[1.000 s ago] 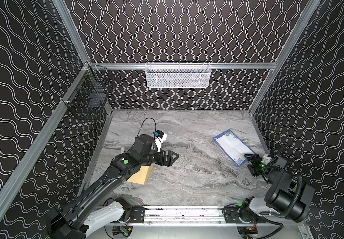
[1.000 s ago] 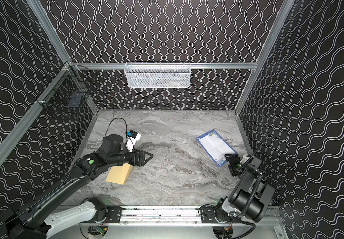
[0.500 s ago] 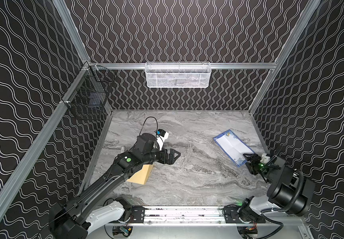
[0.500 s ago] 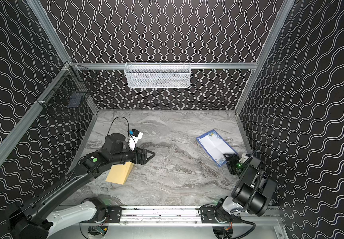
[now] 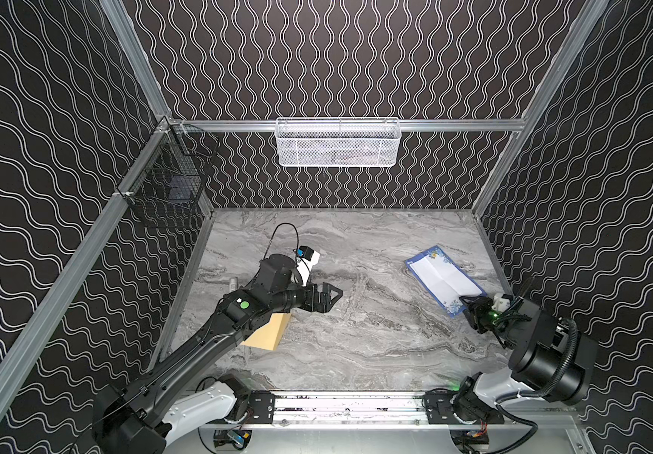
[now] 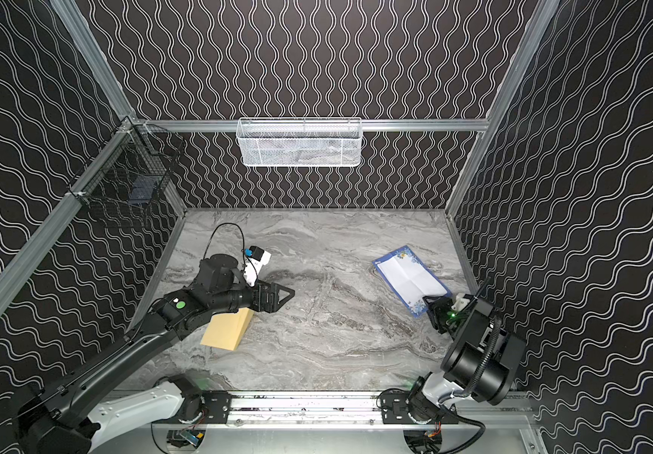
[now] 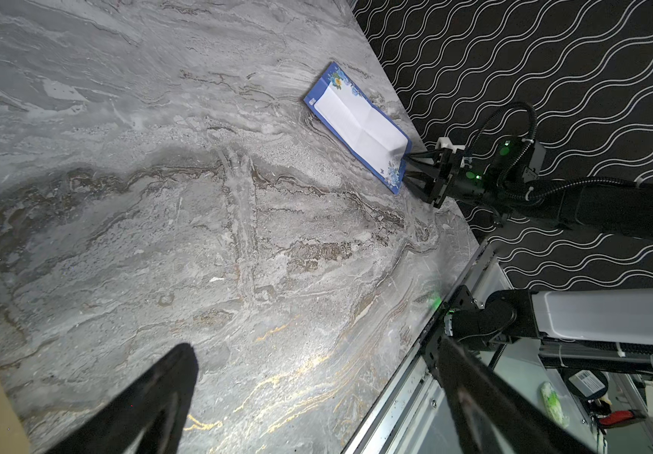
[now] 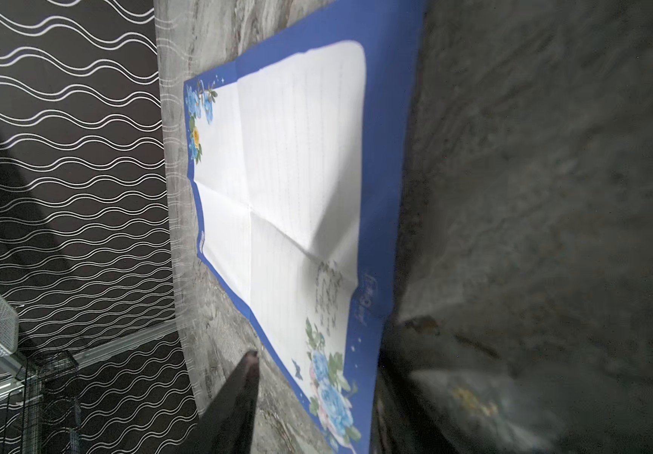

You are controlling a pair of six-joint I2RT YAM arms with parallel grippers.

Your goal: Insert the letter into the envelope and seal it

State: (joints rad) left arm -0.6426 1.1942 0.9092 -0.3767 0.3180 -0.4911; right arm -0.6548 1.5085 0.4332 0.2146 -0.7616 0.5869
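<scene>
The letter (image 5: 440, 277) (image 6: 409, 277), white with a blue floral border, lies flat on the marble table at the right. My right gripper (image 5: 469, 306) (image 6: 431, 303) sits low at its near corner. In the right wrist view the flowered corner (image 8: 328, 389) lies between the two fingers (image 8: 240, 393), which stand apart; marble shows between one finger and the paper. The tan envelope (image 5: 267, 334) (image 6: 226, 330) rests at the left, partly under my left arm. My left gripper (image 5: 330, 298) (image 7: 313, 350) hovers wide open over bare marble, holding nothing.
A small pale tube (image 5: 233, 281) lies by the left arm near the left wall. A white mesh basket (image 5: 338, 143) hangs on the back rail, a black wire basket (image 5: 167, 188) on the left rail. The metal front rail (image 5: 340, 401) borders the table.
My right gripper's fingers have drawn closer together around the letter's near corner. My left gripper has stayed in place, still wide open.
</scene>
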